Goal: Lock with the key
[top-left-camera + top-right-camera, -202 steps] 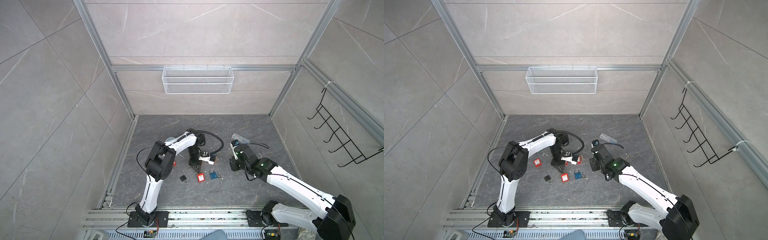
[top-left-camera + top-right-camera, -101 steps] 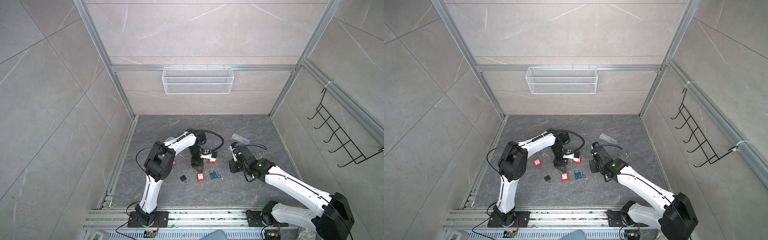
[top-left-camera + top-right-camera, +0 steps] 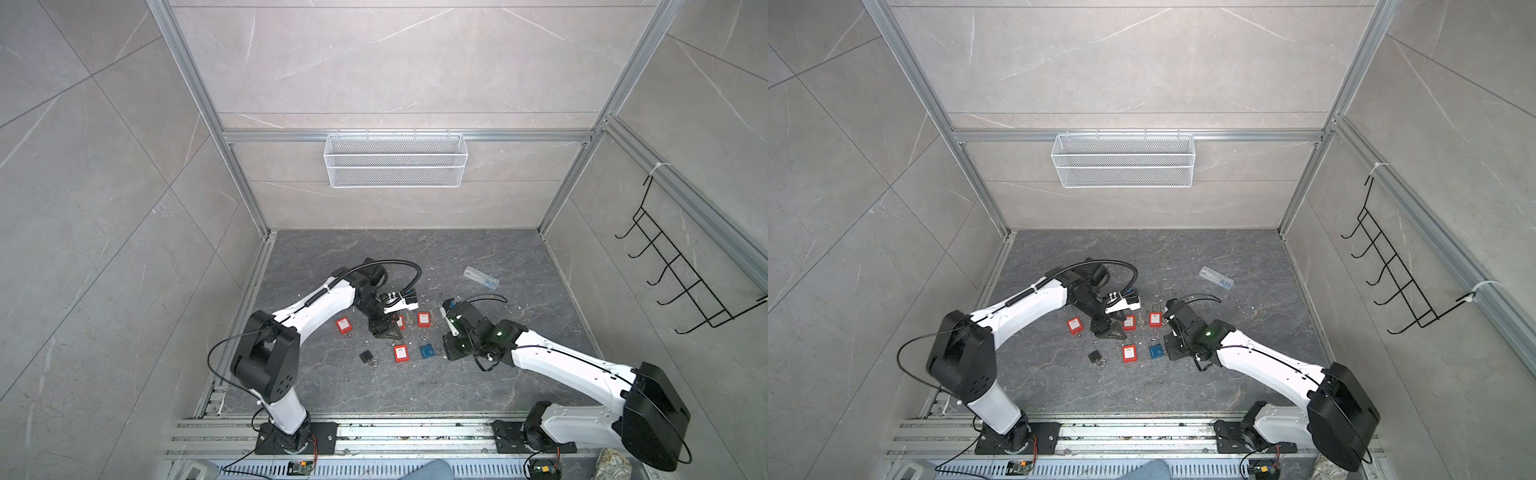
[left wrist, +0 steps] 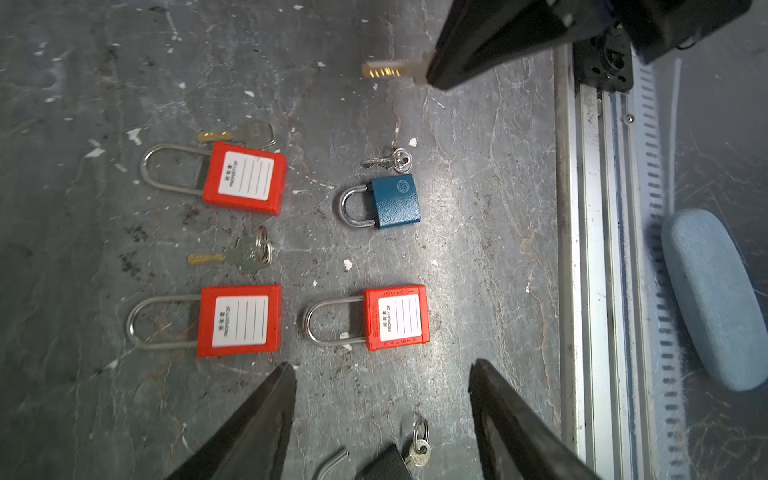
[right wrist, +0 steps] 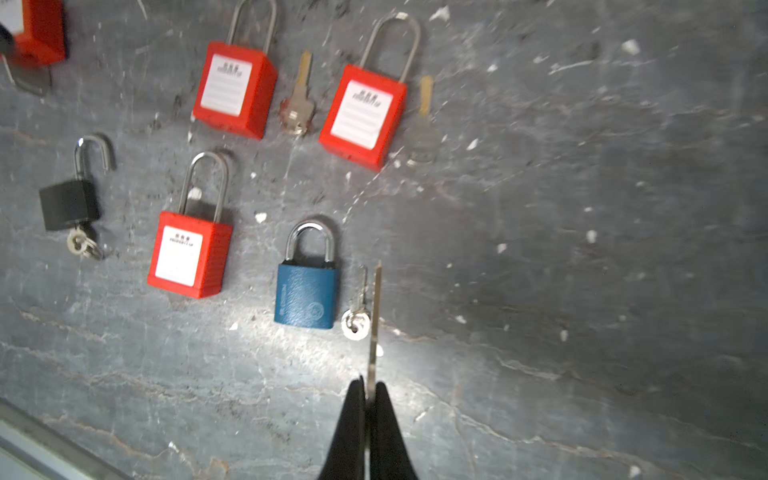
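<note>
Red padlock [image 5: 35,31], farthest from the blue padlock [image 5: 306,293]: blurred, cut by the frame edge. Black padlock [image 4: 380,464]: body fully in view. Key [image 5: 376,307] near the blue padlock: head hidden, pinched in the right gripper [image 5: 368,386].

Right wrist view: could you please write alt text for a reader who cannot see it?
The right tool, shut, holds a key near a blue padlock on the grey surface. Red padlocks, loose keys and an open black padlock lie farther off.

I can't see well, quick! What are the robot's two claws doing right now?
Left gripper: open, empty.
Right gripper: closed on a key.
</note>
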Action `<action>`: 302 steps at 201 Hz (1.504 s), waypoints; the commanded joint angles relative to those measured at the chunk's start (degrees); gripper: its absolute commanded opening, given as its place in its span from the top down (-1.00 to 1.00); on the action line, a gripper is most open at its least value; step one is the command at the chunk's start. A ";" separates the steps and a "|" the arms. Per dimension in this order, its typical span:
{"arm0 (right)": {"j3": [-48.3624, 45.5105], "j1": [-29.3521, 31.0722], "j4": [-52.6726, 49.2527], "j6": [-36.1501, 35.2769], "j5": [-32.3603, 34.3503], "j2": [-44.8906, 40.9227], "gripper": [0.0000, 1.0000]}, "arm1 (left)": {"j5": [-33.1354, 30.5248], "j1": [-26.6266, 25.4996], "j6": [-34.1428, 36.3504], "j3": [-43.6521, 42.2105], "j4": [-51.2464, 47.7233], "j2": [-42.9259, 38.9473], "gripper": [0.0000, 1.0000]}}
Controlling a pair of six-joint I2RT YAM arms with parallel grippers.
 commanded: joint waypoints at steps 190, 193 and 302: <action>11.44 8.10 7.64 6.52 -3.21 20.75 0.57 | -10.79 9.02 -28.50 -22.31 30.66 -20.91 -0.31; 11.38 8.06 7.63 6.35 -3.24 20.52 0.53 | -10.80 8.99 -28.50 -22.34 30.77 -21.10 -0.31; 18.60 9.56 6.04 -1.27 -2.10 20.30 0.10 | -17.26 12.89 -36.61 -26.25 34.46 -28.82 -0.33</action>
